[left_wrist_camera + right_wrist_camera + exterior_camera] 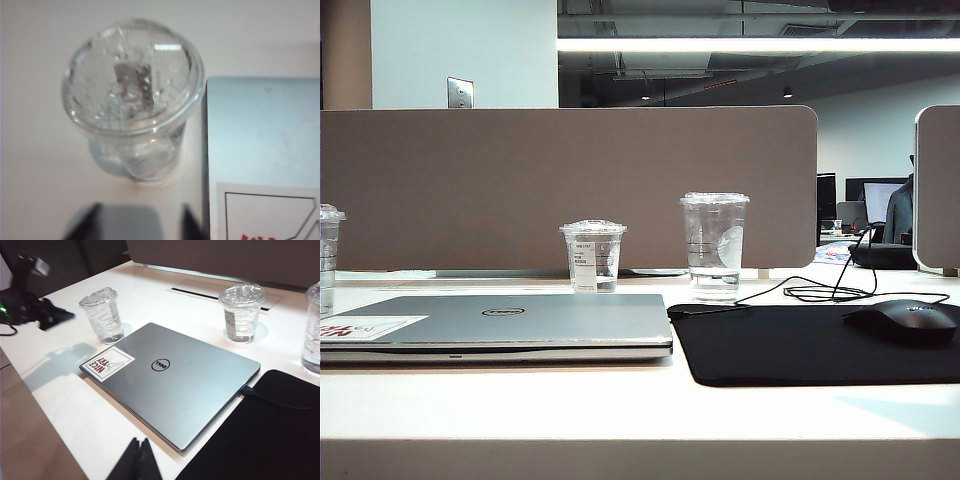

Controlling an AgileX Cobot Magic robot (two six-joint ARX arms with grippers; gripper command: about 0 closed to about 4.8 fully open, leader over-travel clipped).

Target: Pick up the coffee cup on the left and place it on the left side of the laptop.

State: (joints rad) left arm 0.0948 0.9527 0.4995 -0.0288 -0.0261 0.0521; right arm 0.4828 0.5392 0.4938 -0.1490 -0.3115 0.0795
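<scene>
White table [520, 400]: laptop [510, 325], three cups (clear), mouse mat [790, 345].

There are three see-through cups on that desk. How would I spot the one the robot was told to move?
Start at the closed silver laptop in the middle of the white desk. Go to its corner bearing the white sticker with red print; the coffee cup stands on the desk right beside it. The shorter cup with a white label stands behind the laptop instead, and the tallest cup at the back edge of the mouse mat.

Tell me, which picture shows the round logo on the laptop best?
The right wrist view: the logo sits large and readable on the laptop lid. The exterior view shows the logo squashed flat from the low angle. The left wrist view shows only a laptop corner, no logo.
</scene>
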